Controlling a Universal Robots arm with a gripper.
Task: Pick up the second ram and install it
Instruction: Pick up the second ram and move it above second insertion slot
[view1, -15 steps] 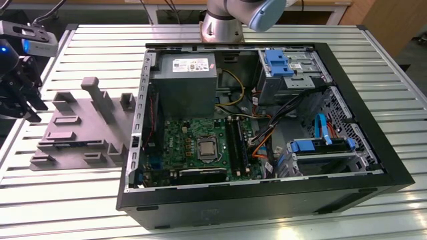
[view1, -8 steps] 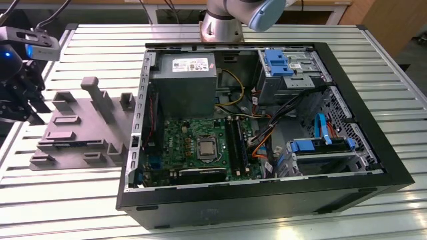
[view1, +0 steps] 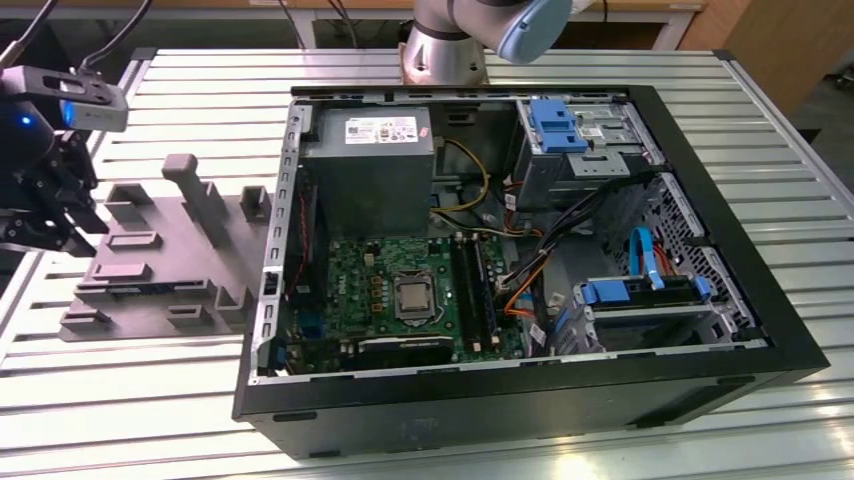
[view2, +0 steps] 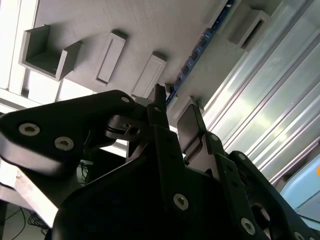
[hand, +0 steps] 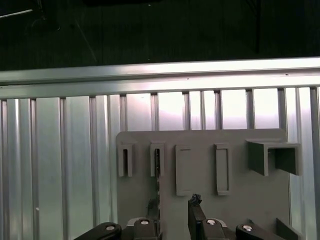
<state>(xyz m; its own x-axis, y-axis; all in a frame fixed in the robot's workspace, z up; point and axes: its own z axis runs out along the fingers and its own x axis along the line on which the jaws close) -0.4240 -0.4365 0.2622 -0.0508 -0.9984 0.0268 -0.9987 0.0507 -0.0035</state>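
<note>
Second ram: The second ram (view2: 196, 54) is seen edge-on in the second wrist view as a thin blue-green strip standing in a slot of the grey holder (view2: 150, 25). In the first wrist view it is shown as a dark sliver (hand: 157, 167) in one of the holder's narrow slots.

Gripper: The gripper (view2: 175, 107) is poised just short of the holder, its fingers parted by a moderate gap with nothing clamped between them. The strip's near end is lined up close to one fingertip (view2: 160, 97); whether it is touched cannot be made out.

Holder: The holder is laid on the slatted metal table (view1: 134, 400), just beside the open computer case (view1: 507, 400) on the exterior view's left, with the gripper at its far edge from the case.

Destination: The motherboard (view1: 387, 270) is exposed inside the case, its long black slots (view1: 470, 290) well apart from the gripper. Whether a stick is already seated there cannot be told.

Step in hand: The approach for the pick-up is judged to be under way. The stick has not been lifted, and installation has not begun.

What the grasp calls for: The fingers would need to be set astride the thin board, one on each flat face and square to it. The board would then need to be drawn straight out of its slot, so that it is not levered against the holder's walls.
</note>
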